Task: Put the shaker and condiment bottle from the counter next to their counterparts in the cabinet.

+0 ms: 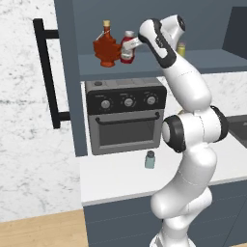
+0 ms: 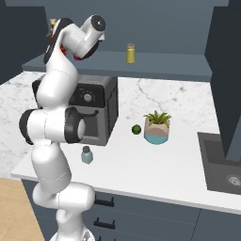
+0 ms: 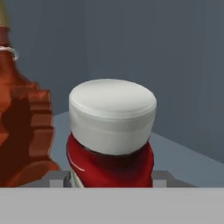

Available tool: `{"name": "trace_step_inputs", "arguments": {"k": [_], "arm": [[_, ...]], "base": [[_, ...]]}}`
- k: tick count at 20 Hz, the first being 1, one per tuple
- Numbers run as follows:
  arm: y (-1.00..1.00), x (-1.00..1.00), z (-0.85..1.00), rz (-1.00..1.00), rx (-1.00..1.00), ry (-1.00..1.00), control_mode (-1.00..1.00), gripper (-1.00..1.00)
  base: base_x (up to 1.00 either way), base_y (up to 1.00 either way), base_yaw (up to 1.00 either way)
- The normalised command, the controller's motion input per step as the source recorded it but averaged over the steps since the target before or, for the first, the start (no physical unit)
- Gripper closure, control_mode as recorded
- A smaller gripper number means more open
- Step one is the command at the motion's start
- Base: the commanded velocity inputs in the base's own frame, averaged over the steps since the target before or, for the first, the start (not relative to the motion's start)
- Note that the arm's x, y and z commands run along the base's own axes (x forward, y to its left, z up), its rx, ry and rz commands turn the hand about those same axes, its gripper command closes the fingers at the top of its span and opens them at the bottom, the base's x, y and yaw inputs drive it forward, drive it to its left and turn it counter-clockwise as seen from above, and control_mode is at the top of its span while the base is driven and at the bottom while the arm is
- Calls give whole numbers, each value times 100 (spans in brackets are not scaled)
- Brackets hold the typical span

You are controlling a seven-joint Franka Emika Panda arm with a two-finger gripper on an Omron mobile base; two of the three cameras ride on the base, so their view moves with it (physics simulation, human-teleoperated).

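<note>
Up on the cabinet (image 1: 72, 29) shelf, the condiment bottle (image 1: 128, 47) stands upright just beside the maple-leaf bottle (image 1: 106, 46), the two near touching in the left base view, which is exactly the pairing the task asks for. The gripper (image 1: 126, 47) reaches in level from the right with its jaws pinching the red body of the condiment bottle below the white cap; the hand view shows that cap large and centred, the red shoulders sitting between the finger pads, so the grip looks square and the bottle untilted. Whether its base already rests on the shelf cannot be told from these views, so I judge this the end of the placing step, with the release yet to come. Holding high on the body rather than by the cap probably keeps it steady while it is set down so close to its neighbour. A careless opening or retreat could nudge either bottle over. The yellow shaker (image 2: 131, 53) waits farther along the same shelf, well apart from the bottles, leaving room beside it. Down on the tabletop (image 1: 116, 178), the shaker (image 1: 150, 159) stands upright in front of the toaster oven (image 1: 126, 115), untouched, so roughly half the job remains.
</note>
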Motion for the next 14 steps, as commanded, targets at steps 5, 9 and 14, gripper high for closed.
{"name": "trace_step_inputs", "arguments": {"k": [5, 9, 14], "arm": [[18, 21, -40, 4, -6, 0, -100, 100], [25, 11, -51, 3, -8, 0, -100, -100], [5, 1, -46, 6, -3, 0, -100, -100]], "base": [[0, 0, 0], [0, 0, 0], [0, 0, 0]]}}
